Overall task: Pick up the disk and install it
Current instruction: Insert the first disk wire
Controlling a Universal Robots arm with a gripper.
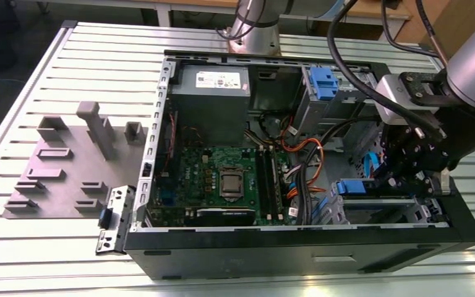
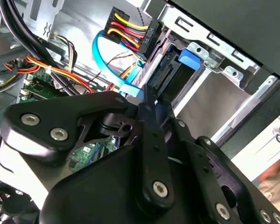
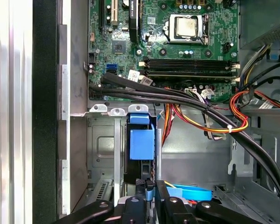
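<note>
The disk [image 1: 358, 187] stands on edge in the drive cage at the case's front corner, on the exterior view's right, its blue carrier showing. The first wrist view has it end-on as a dark slab with a blue carrier face [image 3: 142, 143]. The second wrist view shows its connector edge [image 2: 164, 77] and a blue tab [image 2: 188, 59]. My gripper [image 1: 398, 179] hangs right over it inside the case. The black fingers [image 3: 139, 185] close in on the disk's near edge, and they are still apart, astride that edge, with the gripper [image 2: 148, 106] open.
The open computer case [image 1: 303, 244] lies on a slatted metal table [image 1: 23, 247]. Inside are the motherboard [image 1: 221, 179], a grey power supply [image 1: 213, 86], an empty blue bracket [image 1: 323, 83] and cable bundles [image 3: 177, 95]. A blue flat cable [image 2: 102, 56] loops beside the gripper. A grey fixture [image 1: 64, 161] stands outside.
</note>
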